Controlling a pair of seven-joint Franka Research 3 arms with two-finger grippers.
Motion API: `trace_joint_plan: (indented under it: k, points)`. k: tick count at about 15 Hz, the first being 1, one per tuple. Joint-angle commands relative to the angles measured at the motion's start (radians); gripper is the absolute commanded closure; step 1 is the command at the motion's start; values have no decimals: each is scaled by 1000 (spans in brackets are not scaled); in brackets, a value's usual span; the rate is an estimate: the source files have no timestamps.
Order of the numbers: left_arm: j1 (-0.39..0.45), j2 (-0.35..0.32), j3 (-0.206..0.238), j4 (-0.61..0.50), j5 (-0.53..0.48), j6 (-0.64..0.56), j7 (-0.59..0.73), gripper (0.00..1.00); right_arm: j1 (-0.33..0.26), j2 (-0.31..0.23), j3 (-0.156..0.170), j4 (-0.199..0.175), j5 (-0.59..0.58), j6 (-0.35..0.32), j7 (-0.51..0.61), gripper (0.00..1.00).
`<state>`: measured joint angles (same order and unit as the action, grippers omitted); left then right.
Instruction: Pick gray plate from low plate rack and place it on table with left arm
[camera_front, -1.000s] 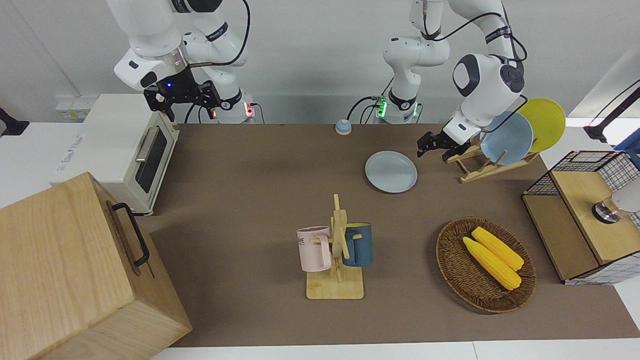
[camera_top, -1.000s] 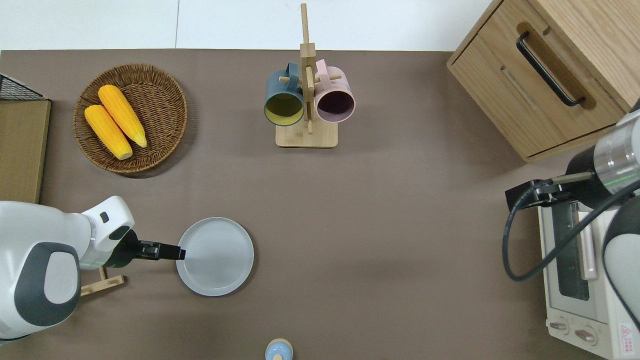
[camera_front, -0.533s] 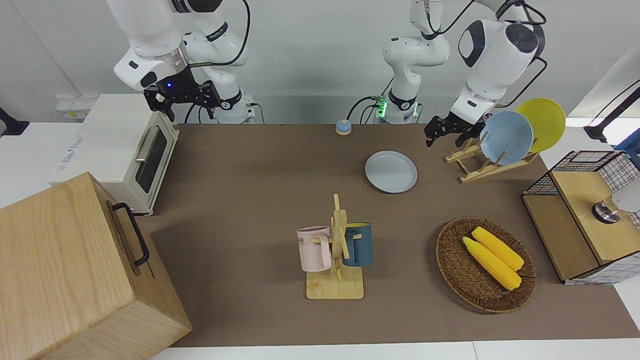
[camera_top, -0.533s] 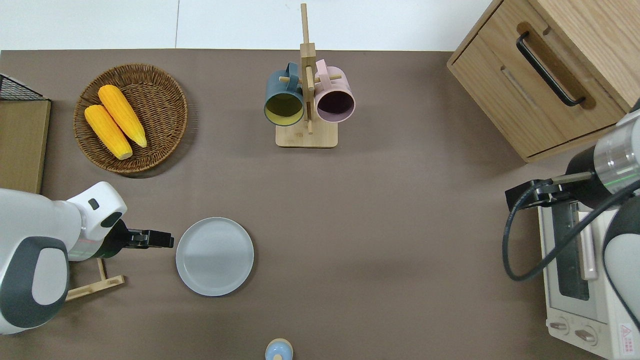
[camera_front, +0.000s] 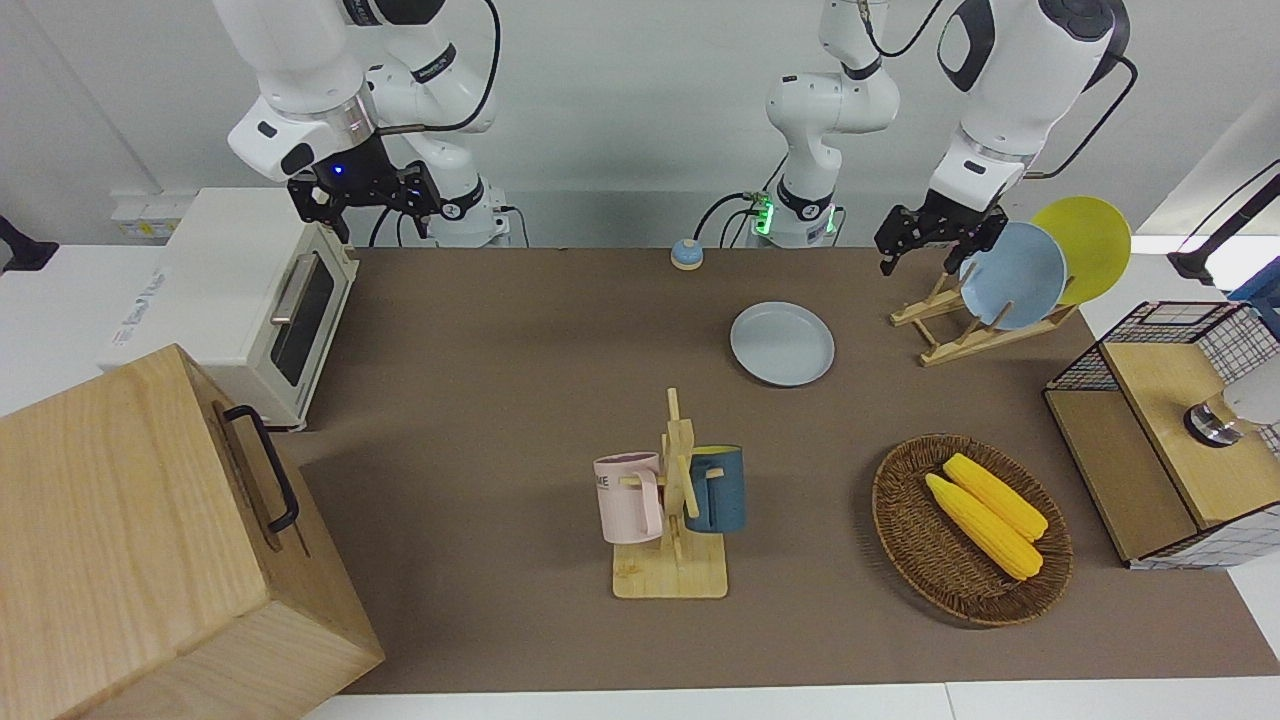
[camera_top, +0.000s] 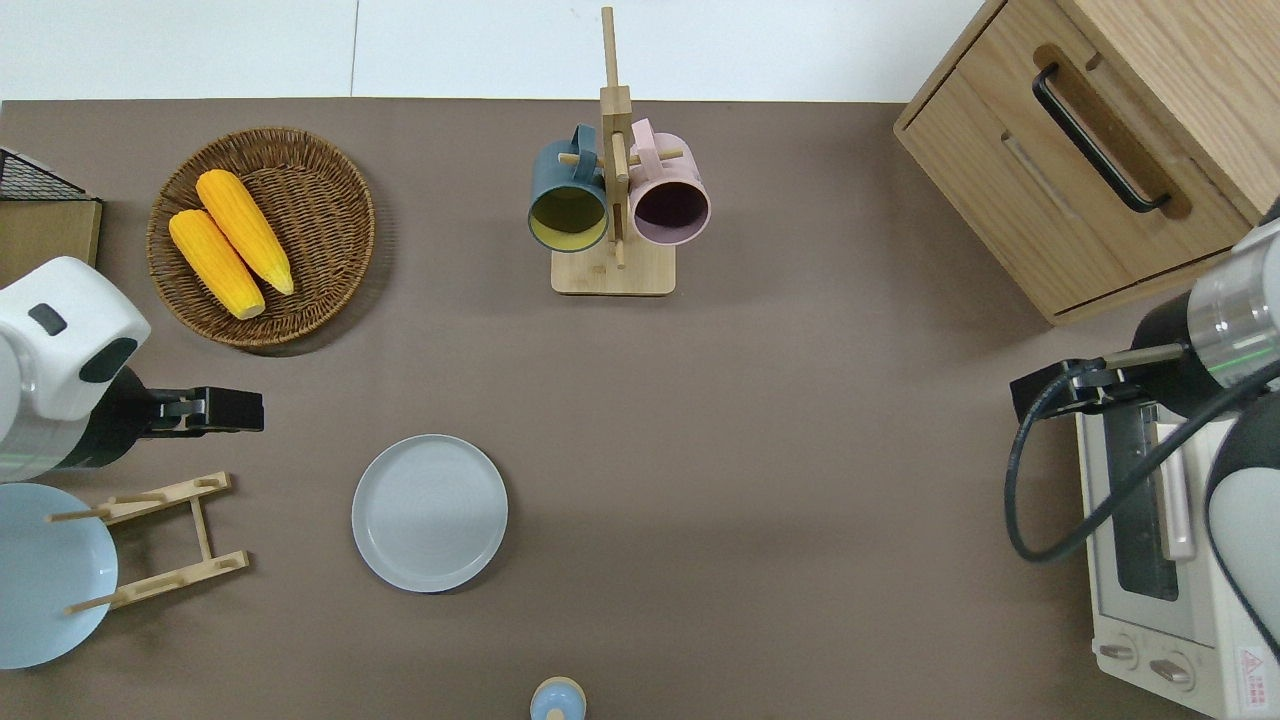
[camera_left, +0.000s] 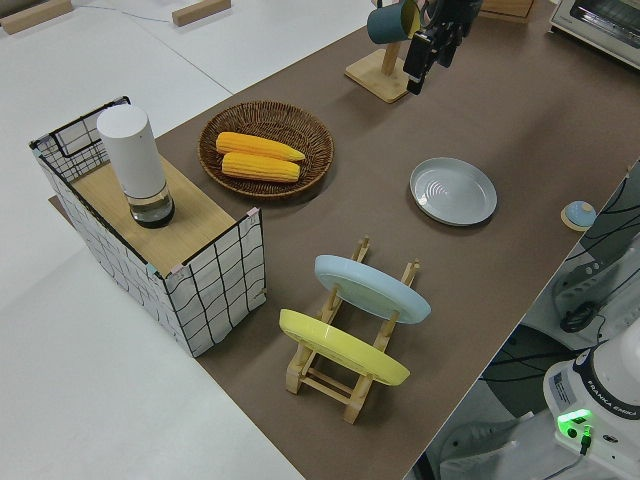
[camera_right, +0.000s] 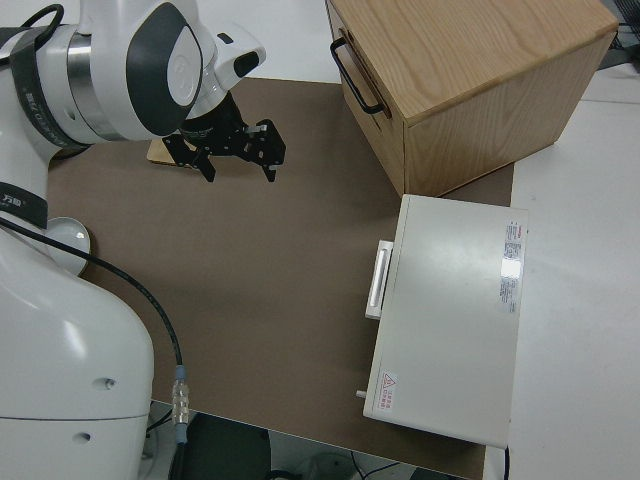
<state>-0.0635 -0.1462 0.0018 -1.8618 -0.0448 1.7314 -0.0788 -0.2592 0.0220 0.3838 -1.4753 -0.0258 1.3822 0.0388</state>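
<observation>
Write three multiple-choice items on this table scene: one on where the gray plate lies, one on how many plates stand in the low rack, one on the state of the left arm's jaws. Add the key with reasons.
1. Where is the gray plate?
A. Flat on the table, beside the low plate rack
B. In the wicker basket
C. On the mug stand

2. How many plates stand in the low plate rack?
A. None
B. Two
C. Four

3. What is the state of the left gripper?
A. Shut on the gray plate
B. Shut on a corn cob
C. Open and holding nothing

Key:
1. A: the overhead view shows it lying flat on the brown mat, apart from the rack.
2. B: the left side view shows the light blue plate and the yellow plate leaning in the rack.
3. C: the front view shows its jaws apart with nothing between them.
</observation>
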Motion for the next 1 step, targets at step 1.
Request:
trace_joint_plan:
  k: [1]
  points:
    - [-7,17,3,27,25,-26,-13,7,-23,-2,20,7,-6,-11,12,17]
